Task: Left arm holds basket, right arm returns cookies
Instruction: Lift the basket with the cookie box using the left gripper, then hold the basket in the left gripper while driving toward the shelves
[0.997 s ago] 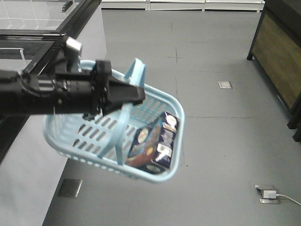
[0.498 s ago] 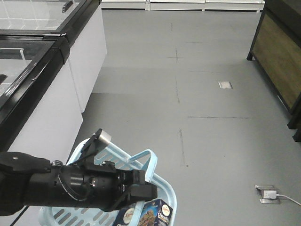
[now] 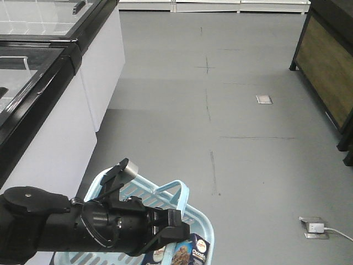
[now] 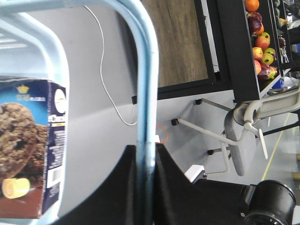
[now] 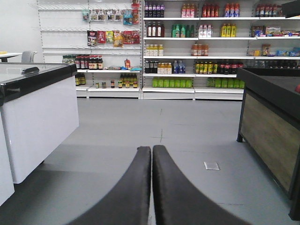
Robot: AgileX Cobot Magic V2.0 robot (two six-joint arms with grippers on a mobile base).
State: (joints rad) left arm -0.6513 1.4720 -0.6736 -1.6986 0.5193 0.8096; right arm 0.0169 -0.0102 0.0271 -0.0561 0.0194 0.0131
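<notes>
**Basket low in frame, 1 cookie box inside**

Front view: 1 left arm [image 3: 83, 232] lay across the lower left of the frame, with 1 grey-silver block [image 3: 128, 170] on its upper side. 1 light blue basket [image 3: 205, 223] hung at bottom centre, cut off by the lower edge. 1 loop handle [image 3: 172, 186] arched above the rim. 1 box of cookies [image 3: 194, 251] stood inside, at the basket's right end, with only its top showing.

Left wrist view: the left gripper [image 4: 146, 157] had 2 black fingers clamped on 1 handle bar that ran vertically through mid-frame. The cookies sat at the left edge, behind the rim.

Right wrist view: the right gripper [image 5: 152, 151] sat at bottom centre, its 2 fingers pressed together with nothing between them.

Surroundings in the front view: 1 white freezer cabinet [image 3: 83, 94] at upper left and 1 floor socket [image 3: 313, 226] at lower right
</notes>
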